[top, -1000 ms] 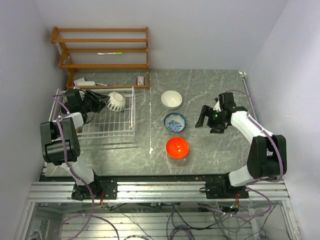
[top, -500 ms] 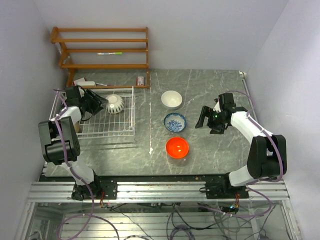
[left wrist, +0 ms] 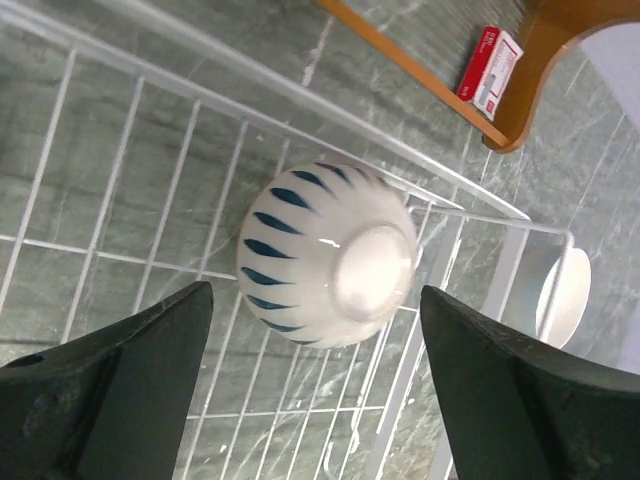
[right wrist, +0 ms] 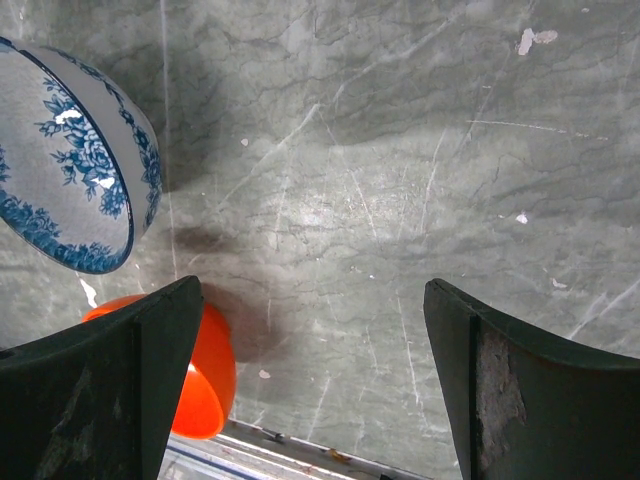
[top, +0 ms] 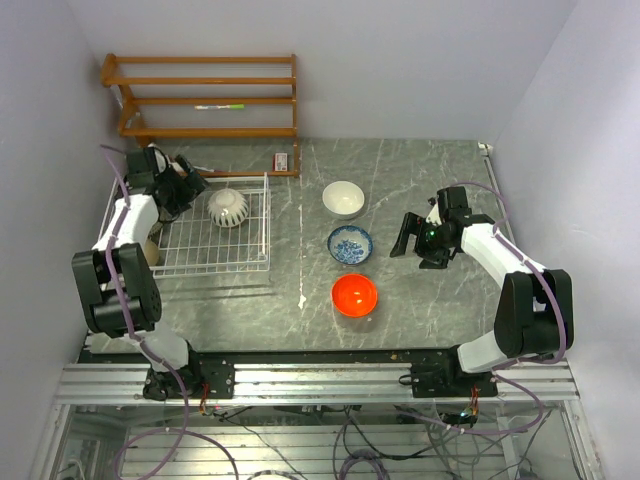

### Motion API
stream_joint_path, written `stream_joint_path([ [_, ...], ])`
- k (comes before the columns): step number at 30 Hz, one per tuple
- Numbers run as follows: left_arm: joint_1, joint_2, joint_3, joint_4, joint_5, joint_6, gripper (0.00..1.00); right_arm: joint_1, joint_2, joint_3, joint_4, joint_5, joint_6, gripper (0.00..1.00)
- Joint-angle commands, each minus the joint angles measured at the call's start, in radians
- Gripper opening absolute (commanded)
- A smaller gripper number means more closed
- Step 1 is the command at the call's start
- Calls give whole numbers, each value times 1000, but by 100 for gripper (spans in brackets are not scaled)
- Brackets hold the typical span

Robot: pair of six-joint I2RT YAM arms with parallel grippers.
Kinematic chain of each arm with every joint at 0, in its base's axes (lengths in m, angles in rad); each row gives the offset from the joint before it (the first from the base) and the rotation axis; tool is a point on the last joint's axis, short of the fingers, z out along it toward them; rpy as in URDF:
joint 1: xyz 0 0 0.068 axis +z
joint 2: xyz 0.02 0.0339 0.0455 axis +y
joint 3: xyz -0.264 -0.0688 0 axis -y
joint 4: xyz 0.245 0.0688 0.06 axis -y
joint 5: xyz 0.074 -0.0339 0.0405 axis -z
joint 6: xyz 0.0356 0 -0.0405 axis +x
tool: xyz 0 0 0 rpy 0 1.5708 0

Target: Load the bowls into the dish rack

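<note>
A white bowl with blue stripes (top: 228, 208) lies upside down in the white wire dish rack (top: 267, 228), near its far right corner. My left gripper (top: 192, 187) is open and empty, just left of and apart from that bowl. In the left wrist view the bowl (left wrist: 325, 255) sits on the rack (left wrist: 508, 268) between the open jaws of the left gripper (left wrist: 315, 292). On the table stand a plain white bowl (top: 343, 198), a blue floral bowl (top: 350, 244) and an orange-red bowl (top: 354, 295). My right gripper (top: 403, 240) is open and empty, right of the floral bowl (right wrist: 70, 190) and orange bowl (right wrist: 200, 370).
A wooden slatted shelf (top: 205, 100) stands at the back left behind the rack. A small red-and-white box (top: 282, 161) lies at its foot and shows in the left wrist view (left wrist: 495, 58). The table's right edge is close behind my right arm.
My left gripper has let go of the striped bowl and drawn back to the far left. The bowl has settled upside down in the rack. The right arm has not moved.
</note>
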Motion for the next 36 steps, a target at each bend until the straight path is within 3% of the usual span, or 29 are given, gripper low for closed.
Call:
stream_joint_path([
  [1,-103,-30,103,-149,-146,131,97,-5,-1,-7,17,-9,-10,92],
  [10,-343,56,219,-249,-360,203,100,-5,3,6,7,-5,-18,92],
  [16,-418,144,299,-302,-537,232,100,-5,-2,-5,11,-7,-17,92],
  [24,-429,203,299,-298,-576,242,100,-6,-12,-34,25,-6,-15,92],
  [29,-425,209,271,-316,-679,259,100,-6,-13,-44,32,-4,-16,92],
  [36,-355,183,218,-282,-703,284,100,-7,-3,-44,36,-9,-19,93],
])
